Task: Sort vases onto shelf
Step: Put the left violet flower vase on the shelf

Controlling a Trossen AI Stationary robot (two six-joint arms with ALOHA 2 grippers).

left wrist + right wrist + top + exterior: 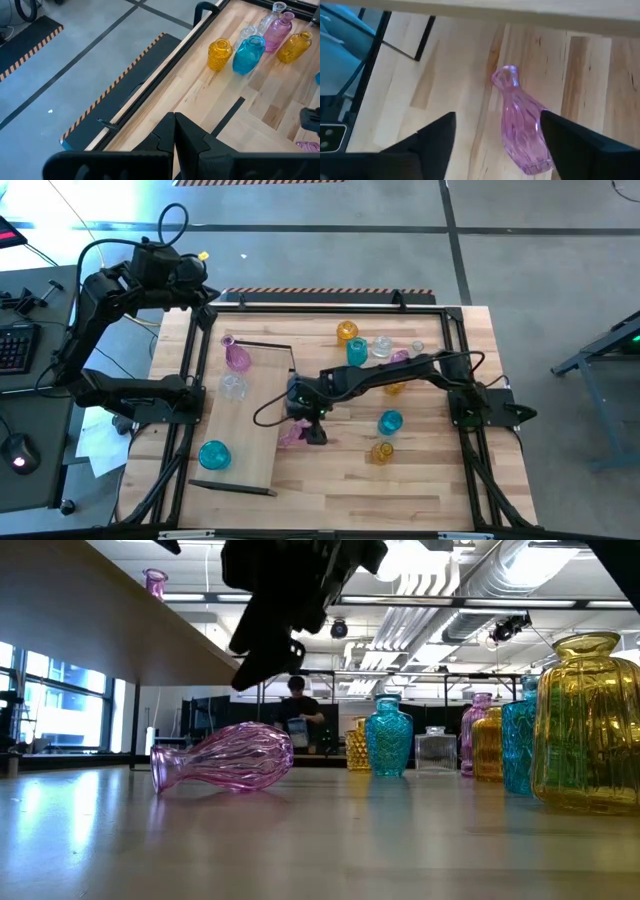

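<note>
You see a pink vase [522, 132] of clear ribbed glass, glossy, lying on the table [420, 490] of pale wood strips with a smooth, slightly shiny finish. The yellow vase [588, 720] is ribbed glass too. The shelf [250, 415] is light matt wood. The right gripper [497, 145] looks like matt black plastic.

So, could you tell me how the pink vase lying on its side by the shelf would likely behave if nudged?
The pink vase lies on its side with a rounded, ribbed body, so it would probably roll. It looks like smooth thin glass, likely slippery and fragile. The right pincer is open above it, so closing off-centre might squirt it away.
</note>
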